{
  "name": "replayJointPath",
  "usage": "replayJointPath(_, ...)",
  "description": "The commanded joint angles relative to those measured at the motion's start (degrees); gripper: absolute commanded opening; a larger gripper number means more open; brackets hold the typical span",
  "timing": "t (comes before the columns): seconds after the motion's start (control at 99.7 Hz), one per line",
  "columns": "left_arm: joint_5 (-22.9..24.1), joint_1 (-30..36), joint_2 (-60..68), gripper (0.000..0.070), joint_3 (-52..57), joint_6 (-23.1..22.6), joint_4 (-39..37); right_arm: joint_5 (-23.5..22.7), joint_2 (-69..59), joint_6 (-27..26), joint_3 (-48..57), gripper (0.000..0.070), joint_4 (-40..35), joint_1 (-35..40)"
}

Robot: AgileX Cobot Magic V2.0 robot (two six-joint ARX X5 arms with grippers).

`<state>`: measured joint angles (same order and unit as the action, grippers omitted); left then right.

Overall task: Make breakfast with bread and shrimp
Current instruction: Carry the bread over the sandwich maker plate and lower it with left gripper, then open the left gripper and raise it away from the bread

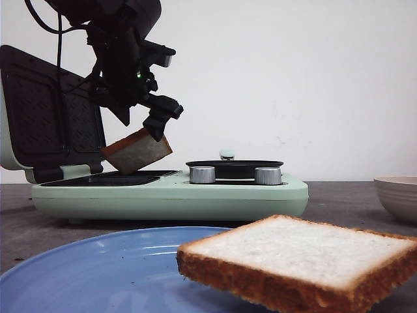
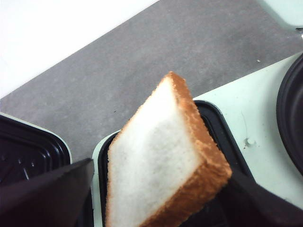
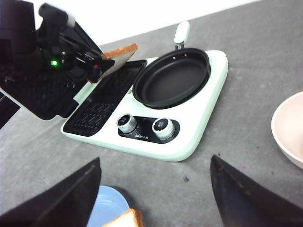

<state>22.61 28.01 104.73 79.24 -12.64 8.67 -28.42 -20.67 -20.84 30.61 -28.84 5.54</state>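
My left gripper (image 1: 140, 127) is shut on one bread slice (image 1: 137, 151) and holds it tilted, with its low corner right at the black grill plate (image 1: 111, 177) of the mint-green breakfast maker (image 1: 169, 195). The left wrist view shows this slice (image 2: 161, 151) between the fingers (image 2: 47, 194), over the grill plate (image 2: 215, 123). The second bread slice (image 1: 300, 257) lies on a blue plate (image 1: 98, 267) at the front. My right gripper (image 3: 155, 163) is open and empty above the table, over the plate's edge (image 3: 106, 208). No shrimp is in view.
The maker's waffled lid (image 1: 45, 117) stands open at the left. A black frying pan (image 3: 173, 78) sits on its right half, with two silver knobs (image 3: 147, 125) in front. A pale bowl (image 1: 397, 195) stands at the right edge.
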Motion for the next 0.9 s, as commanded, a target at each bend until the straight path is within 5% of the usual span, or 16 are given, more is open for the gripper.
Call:
replayJointPath(0.0,0.28,0.55,1.14,0.065,0.98,1.46,-0.74,-0.07,-0.2,0.04,0.63,0.0454,0.42,0.11)
replayJointPath(0.03,0.26,0.57,1.03,0.07,0.98,1.92,-0.74,-0.07,-0.2,0.04,0.63,0.0454,0.42,0.11)
replayJointPath(0.732,0.26,1.27,-4.57,0.0696,2.99,3.17,-0.52,-0.04,-0.2,0.04,0.63,0.0454,0.42,0.11)
replayJointPath(0.793,0.24,1.27,-5.99,0.0519,2.99,3.39,0.33,-0.07,-0.2,0.02,0.63,0.0454,0.39,0.11)
replayJointPath(0.893,0.24,1.36,-8.96,0.009,2.99,4.66,2.71,-0.09,-0.22,-0.42,0.63,0.0453,-0.17,0.11)
